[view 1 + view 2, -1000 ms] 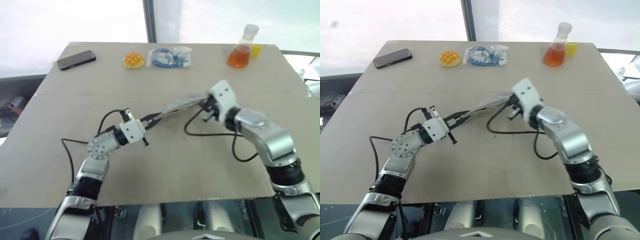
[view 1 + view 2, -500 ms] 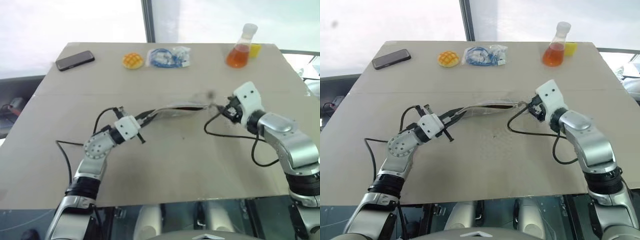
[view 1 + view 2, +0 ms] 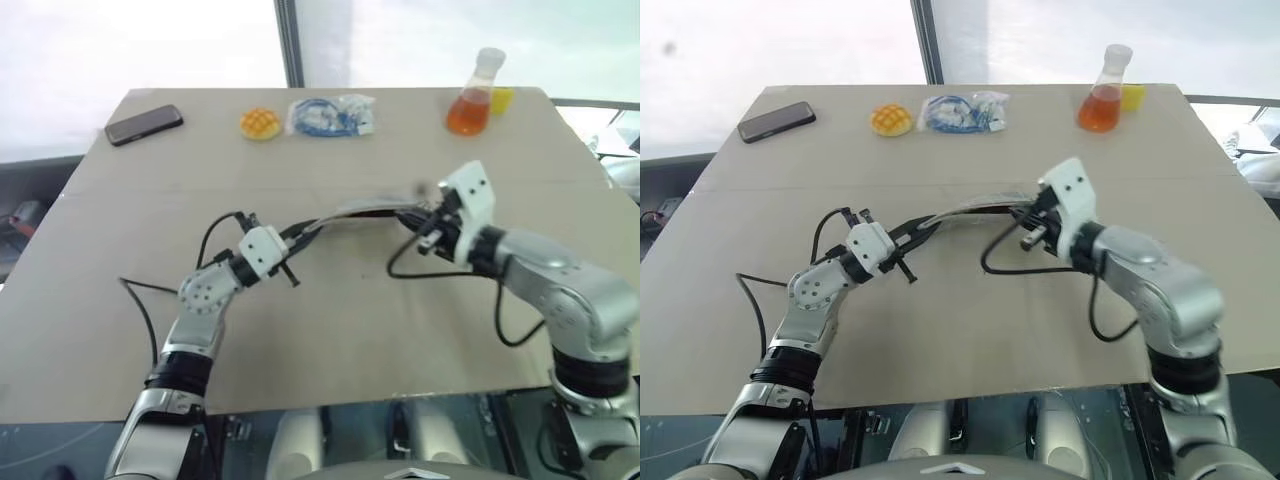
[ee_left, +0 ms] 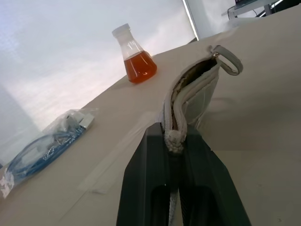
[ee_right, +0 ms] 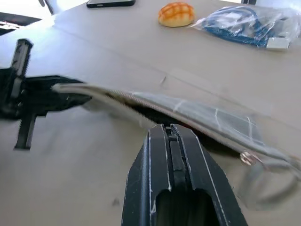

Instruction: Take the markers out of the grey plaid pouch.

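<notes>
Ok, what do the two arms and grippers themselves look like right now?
Both arms are silver-grey metal with black joint bands, and loose black cables loop off each forearm. Each wrist carries a white block. The left gripper and right gripper each have two slim black fingers.

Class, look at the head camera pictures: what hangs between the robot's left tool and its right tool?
The grey plaid pouch spans the gap. The left tool is shut on one end; the shut right tool is at its open mouth. Both eye views show it.

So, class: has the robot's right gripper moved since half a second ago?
Yes. The right gripper has swung back toward the grey plaid fabric pouch, away from the table's right edge.
</notes>
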Robot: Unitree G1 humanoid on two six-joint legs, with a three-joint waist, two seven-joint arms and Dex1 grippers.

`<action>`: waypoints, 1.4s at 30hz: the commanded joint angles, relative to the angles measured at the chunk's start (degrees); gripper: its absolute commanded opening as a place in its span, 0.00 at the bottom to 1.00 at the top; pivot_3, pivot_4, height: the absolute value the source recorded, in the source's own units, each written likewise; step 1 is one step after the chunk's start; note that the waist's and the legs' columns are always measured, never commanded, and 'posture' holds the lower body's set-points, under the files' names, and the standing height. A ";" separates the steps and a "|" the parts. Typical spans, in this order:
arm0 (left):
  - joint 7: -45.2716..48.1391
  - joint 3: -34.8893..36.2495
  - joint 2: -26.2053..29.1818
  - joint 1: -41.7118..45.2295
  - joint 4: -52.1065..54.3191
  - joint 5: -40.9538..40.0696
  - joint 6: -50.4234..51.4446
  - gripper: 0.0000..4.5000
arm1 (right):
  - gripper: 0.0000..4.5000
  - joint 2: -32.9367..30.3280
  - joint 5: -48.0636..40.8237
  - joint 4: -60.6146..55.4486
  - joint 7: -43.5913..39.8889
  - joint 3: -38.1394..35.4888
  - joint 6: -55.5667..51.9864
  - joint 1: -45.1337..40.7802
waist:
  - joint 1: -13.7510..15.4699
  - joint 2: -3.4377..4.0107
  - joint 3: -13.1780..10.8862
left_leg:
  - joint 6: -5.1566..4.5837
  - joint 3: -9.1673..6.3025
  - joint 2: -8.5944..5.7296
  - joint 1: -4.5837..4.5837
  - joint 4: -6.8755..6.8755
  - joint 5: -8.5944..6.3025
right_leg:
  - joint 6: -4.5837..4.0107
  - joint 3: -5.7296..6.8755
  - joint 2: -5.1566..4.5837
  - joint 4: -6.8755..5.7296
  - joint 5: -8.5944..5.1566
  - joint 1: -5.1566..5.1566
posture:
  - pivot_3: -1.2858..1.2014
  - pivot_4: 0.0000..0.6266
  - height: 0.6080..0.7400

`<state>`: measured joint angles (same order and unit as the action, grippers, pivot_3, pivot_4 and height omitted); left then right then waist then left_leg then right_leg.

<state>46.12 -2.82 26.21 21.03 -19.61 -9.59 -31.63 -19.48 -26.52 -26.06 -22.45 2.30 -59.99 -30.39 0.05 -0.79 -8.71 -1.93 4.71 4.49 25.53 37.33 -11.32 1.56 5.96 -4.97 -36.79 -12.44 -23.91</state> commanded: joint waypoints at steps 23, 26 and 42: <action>9.83 0.24 -0.83 -2.83 16.88 -24.05 39.37 0.00 | 0.01 -14.39 13.35 3.42 -14.78 21.07 9.15 -5.40 | -0.46 0.04 -0.03 | 0.00 -0.04 -0.07 0.07 -0.02 -0.01 | 0.21 -0.03 -0.04 0.05 -0.13 -0.06 | 0.52 0.24 1.00; 10.66 0.94 -0.50 -2.76 16.60 -26.51 46.22 0.00 | 0.13 -14.28 19.48 7.94 -12.70 23.56 14.16 -7.60 | -0.82 0.03 -0.03 | 0.00 -0.04 -0.05 0.01 -0.01 -0.01 | 0.22 -0.03 -0.01 0.04 -0.15 -0.06 | 0.52 0.24 1.00; 11.77 3.57 -1.73 -0.46 15.99 -23.65 46.21 0.00 | 0.10 -4.37 0.27 -1.62 -11.57 0.91 0.67 -1.86 | 0.48 0.01 -0.04 | 0.02 -0.11 -0.11 0.08 0.01 -0.01 | -0.02 -0.03 -0.02 0.07 -0.23 -0.08 | 0.52 0.24 1.00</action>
<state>57.70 -0.42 24.70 20.31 -6.15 -32.72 14.53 -24.86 -25.39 -28.10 -36.27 5.84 -59.27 -31.21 0.53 -0.77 -8.75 -1.91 4.60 4.38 25.59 37.36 -11.32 1.54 5.92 -4.98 -36.74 -12.67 -23.99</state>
